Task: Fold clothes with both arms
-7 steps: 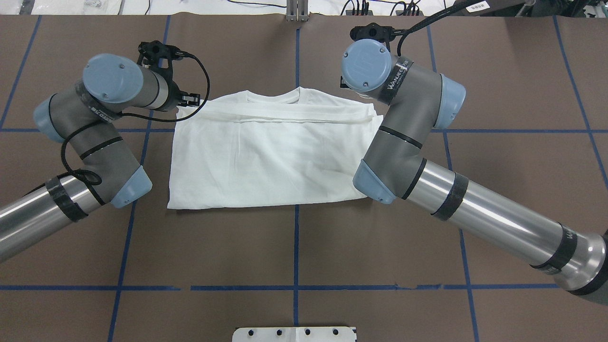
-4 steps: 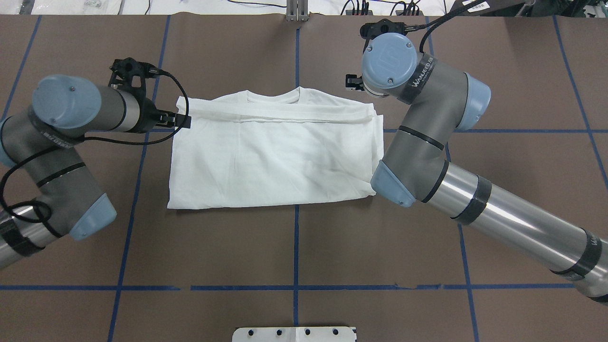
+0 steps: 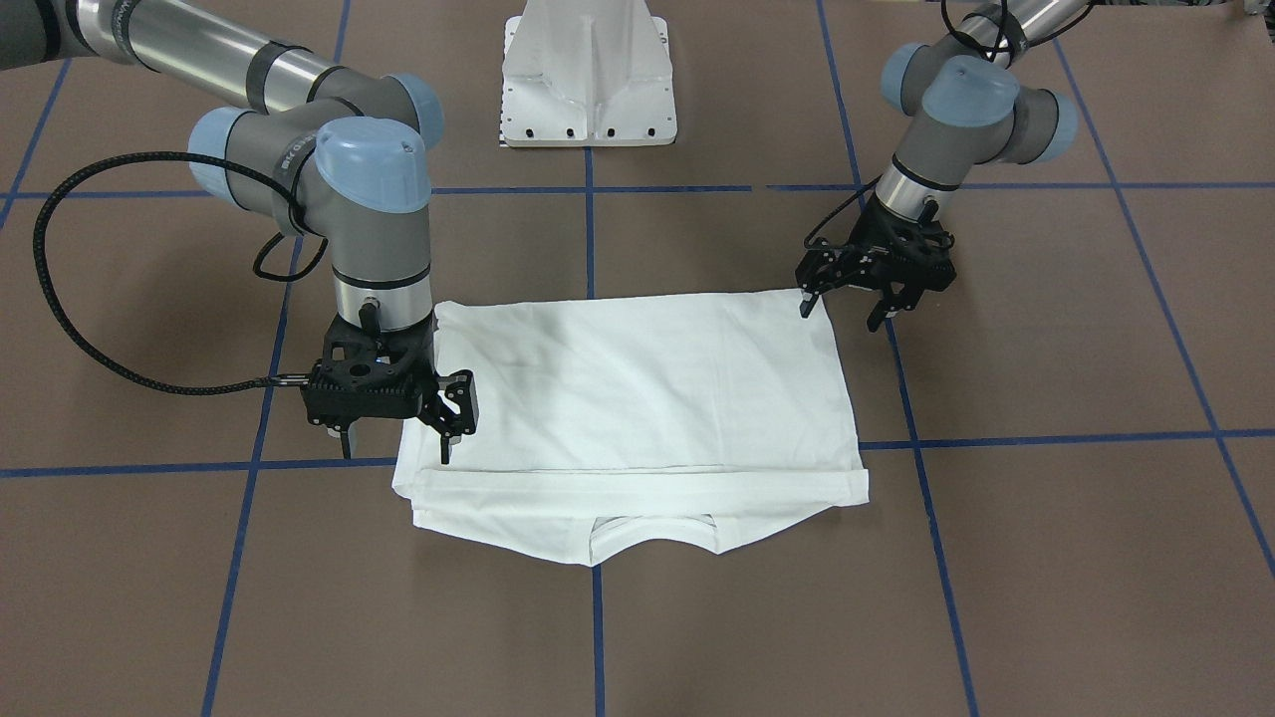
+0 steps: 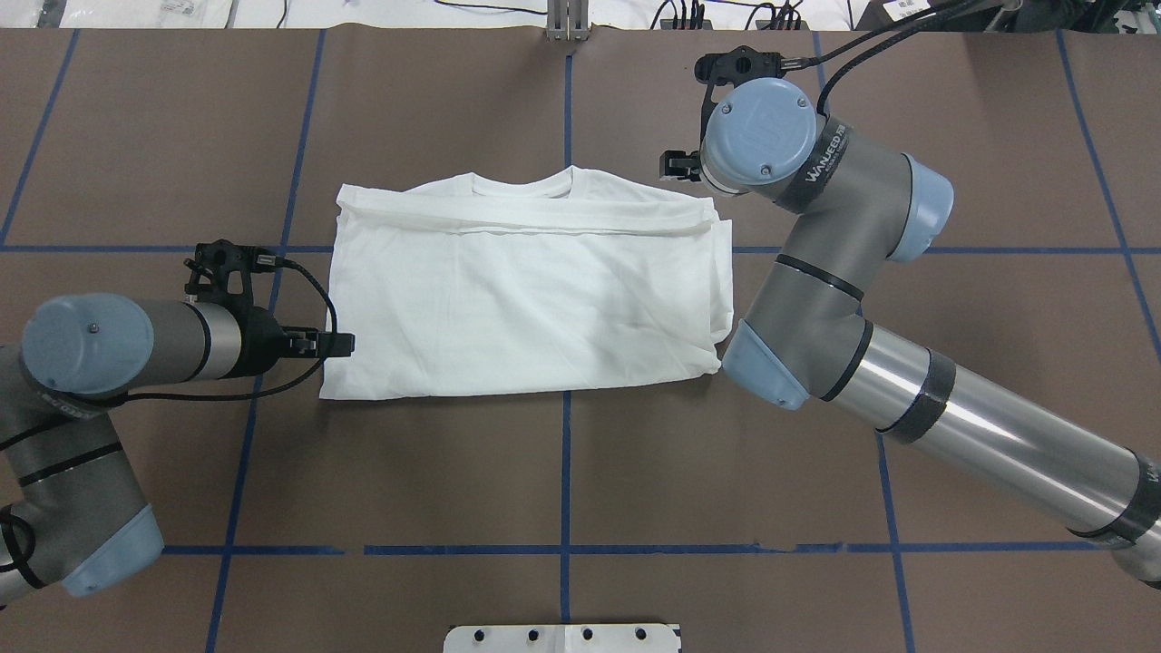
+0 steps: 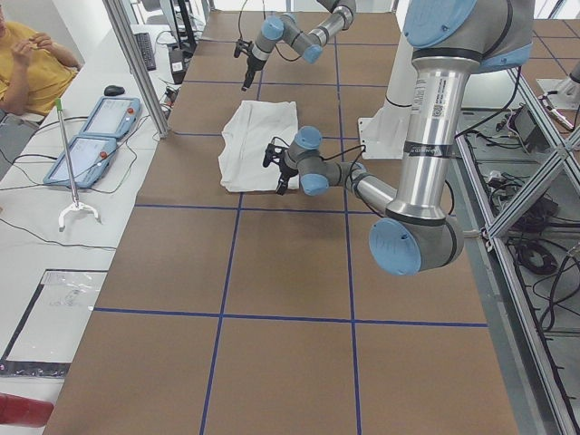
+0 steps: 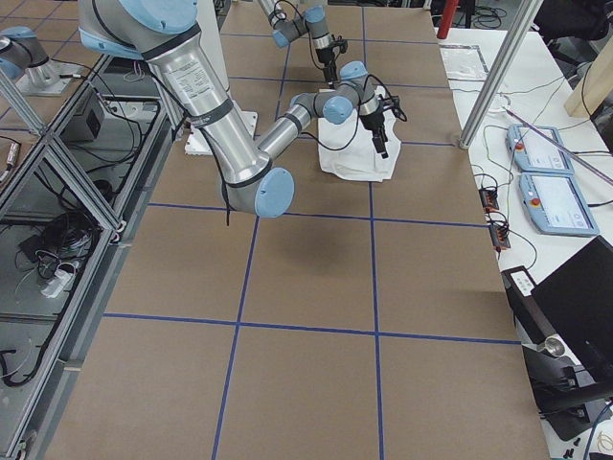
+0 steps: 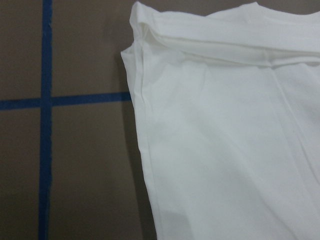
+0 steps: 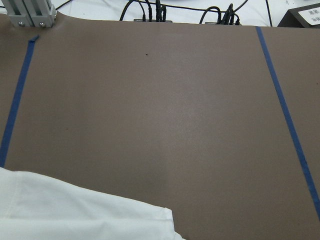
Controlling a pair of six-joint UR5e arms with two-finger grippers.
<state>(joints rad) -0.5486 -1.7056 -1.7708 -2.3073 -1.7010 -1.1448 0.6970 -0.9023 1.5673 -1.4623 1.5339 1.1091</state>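
We see the white long-sleeved cotton T-shirt (image 4: 526, 299) folded into a rectangle and lying flat near the middle of the brown matte table top (image 4: 562, 472). Its ribbed collar is on the edge far from the robot. Blue tape lines (image 4: 564, 453) grid the surface, and two of them pass under the shirt.

The black two-finger left gripper (image 3: 840, 311) hangs at the shirt's near left corner, fingers spread and empty. The black right gripper (image 3: 395, 453) stands over the far right corner, likewise spread and holding nothing.

The white metal pedestal base (image 3: 588, 70) sits at the robot's edge of the table. Past the far edge we see a white side bench (image 5: 36, 236) with two grey-blue tablet-like pendants (image 5: 111, 115), cables and slanted aluminium posts (image 5: 136, 63). A person in a yellow top (image 5: 27, 63) sits there.
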